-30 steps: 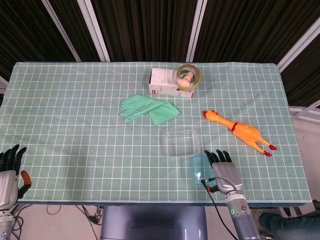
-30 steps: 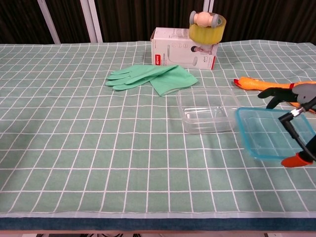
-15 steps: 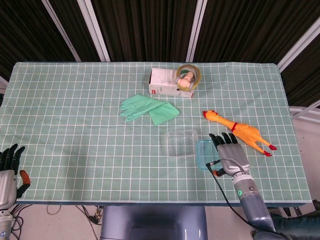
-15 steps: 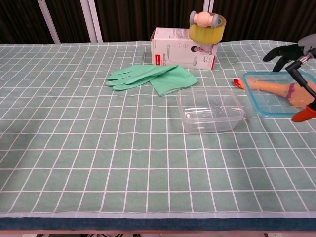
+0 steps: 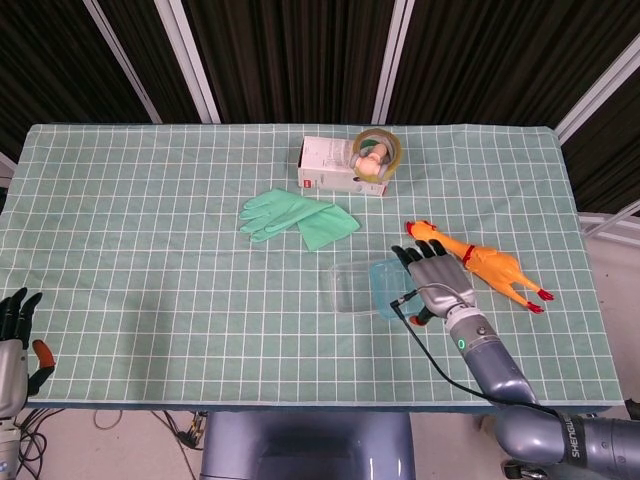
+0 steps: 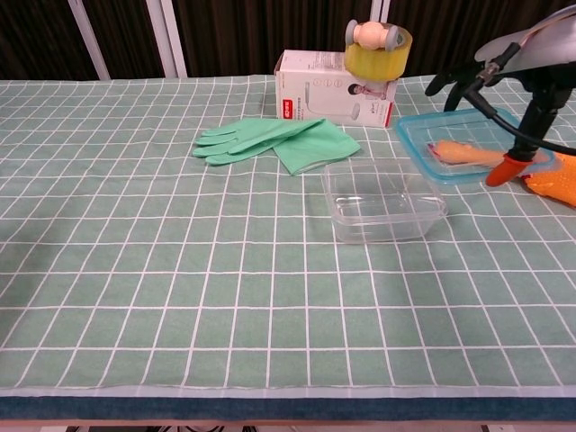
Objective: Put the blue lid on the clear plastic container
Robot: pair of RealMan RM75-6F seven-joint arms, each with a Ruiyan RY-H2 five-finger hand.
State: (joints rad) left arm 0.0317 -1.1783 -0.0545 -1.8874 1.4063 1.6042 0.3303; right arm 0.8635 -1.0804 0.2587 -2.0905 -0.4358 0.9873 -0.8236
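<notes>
The clear container [image 6: 383,200] sits open and upright just near of the gloves [image 6: 274,140]. The blue lid [image 6: 466,144] hangs tilted beside it, lifted.

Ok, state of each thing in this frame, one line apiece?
blue lid: held in the air by the right hand, not on the container
clear plastic container: open, empty, upright on the cloth
green gloves: lying flat
rubber chicken: lying on its side
left hand: holding nothing

On the checked tablecloth [image 5: 150,230]: one clear plastic container [image 5: 355,287]; one blue lid [image 6: 459,144]; one pair of green rubber gloves [image 5: 295,217]; one white carton [image 5: 335,165]; one roll of yellow tape [image 5: 378,153]; one rubber chicken [image 5: 480,262]. Robot hands: two, left hand [image 5: 14,335], right hand [image 5: 432,282].
</notes>
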